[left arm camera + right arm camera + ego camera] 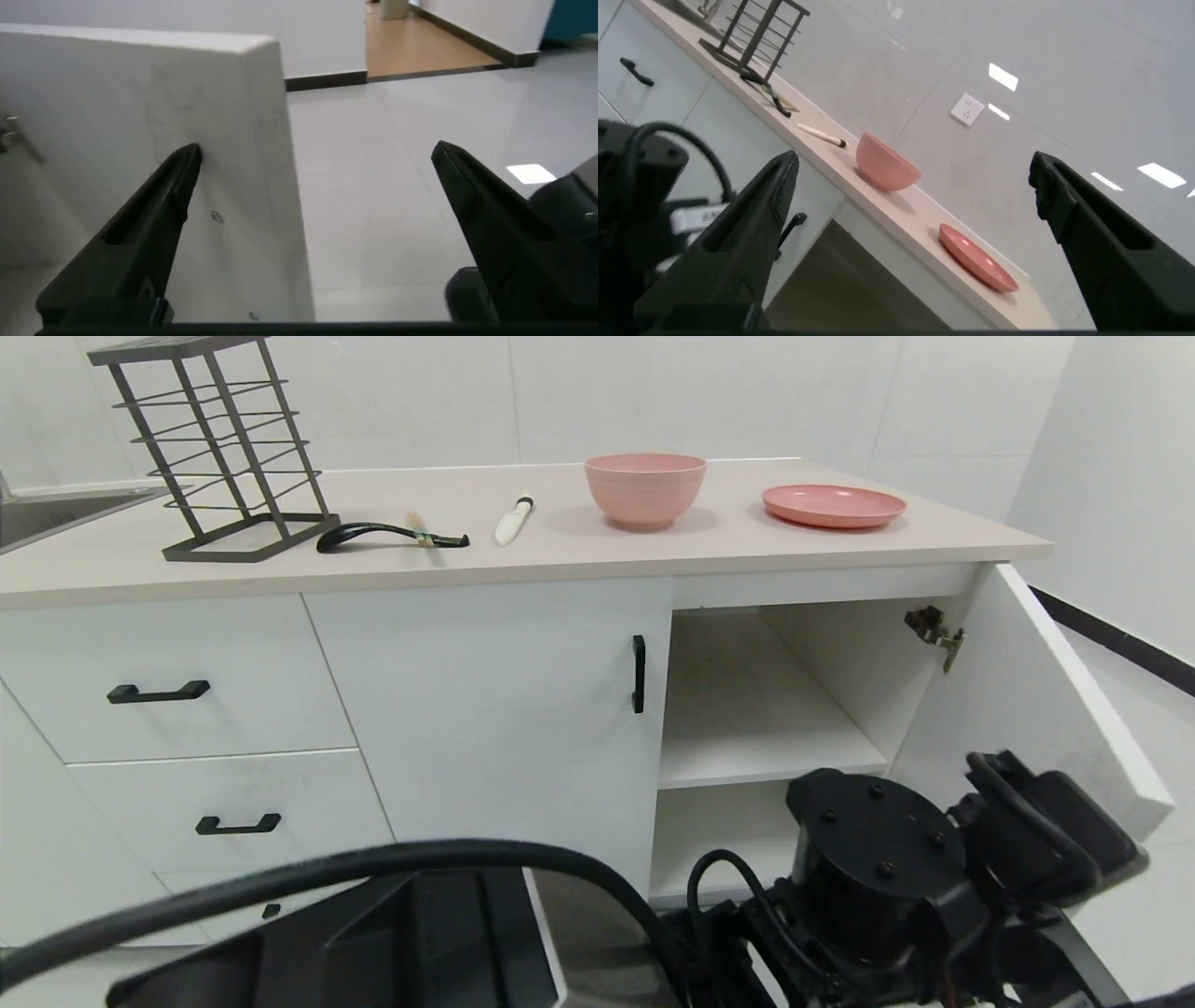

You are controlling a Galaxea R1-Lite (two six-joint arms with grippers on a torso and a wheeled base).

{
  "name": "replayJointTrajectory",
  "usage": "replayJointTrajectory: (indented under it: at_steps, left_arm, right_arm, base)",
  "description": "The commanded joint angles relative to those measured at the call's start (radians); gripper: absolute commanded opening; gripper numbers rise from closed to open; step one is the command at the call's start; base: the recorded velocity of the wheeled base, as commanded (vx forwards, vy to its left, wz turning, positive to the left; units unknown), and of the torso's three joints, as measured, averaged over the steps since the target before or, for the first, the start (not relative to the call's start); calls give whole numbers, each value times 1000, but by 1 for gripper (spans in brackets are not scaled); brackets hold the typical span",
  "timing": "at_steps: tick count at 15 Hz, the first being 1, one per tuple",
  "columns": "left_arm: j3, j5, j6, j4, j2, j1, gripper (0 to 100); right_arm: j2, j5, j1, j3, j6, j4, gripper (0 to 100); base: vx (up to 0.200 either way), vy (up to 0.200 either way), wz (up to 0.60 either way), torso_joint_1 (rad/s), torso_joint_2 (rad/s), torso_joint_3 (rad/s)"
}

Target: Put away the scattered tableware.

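On the countertop [560, 555] stand a pink bowl [644, 490] and, to its right, a flat pink plate [834, 506]. Left of the bowl lie a white-handled utensil [514, 520], a black ladle [387, 535] and a thin stick across it. My right gripper [915, 161] is open and empty, low in front of the cabinet; beyond it are the bowl [887, 163] and plate [978, 257]. Also open and empty, my left gripper [318, 151] hangs beside the edge of the open cabinet door [187, 112].
A black wire rack [219, 448] stands on the left of the counter, with a sink [56, 513] to its left. The right cabinet [756, 709] is open with bare shelves, and its door [1046, 700] swings out to the right. Drawers with black handles [159, 692] sit lower left.
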Motion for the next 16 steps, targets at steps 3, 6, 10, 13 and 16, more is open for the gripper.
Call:
replayJointTrajectory:
  at_steps: [3,6,10,13,16]
  left_arm:
    - [-251,-16,-18,-6,170,-54,100]
    - [-363,-16,-87,-27,247,-111,100]
    - [-12,-16,-84,-39,-15,65,100]
    - [396,-17,-69,-85,-365,249,100]
    - [713,-20,-69,-104,-713,421,100]
  right_arm:
    - [-57,2,3,-5,1,0,100]
    - [-83,2,5,-5,1,0,100]
    - [-129,2,5,6,1,5,100]
    - [-144,2,5,32,0,9,100]
    - [-162,2,5,57,-2,9,100]
  base:
    - [0,0,0,0,0,0]
    - [0,0,0,0,0,0]
    - [0,0,0,0,0,0]
    - [0,0,0,0,0,0]
    - [0,0,0,0,0,0]
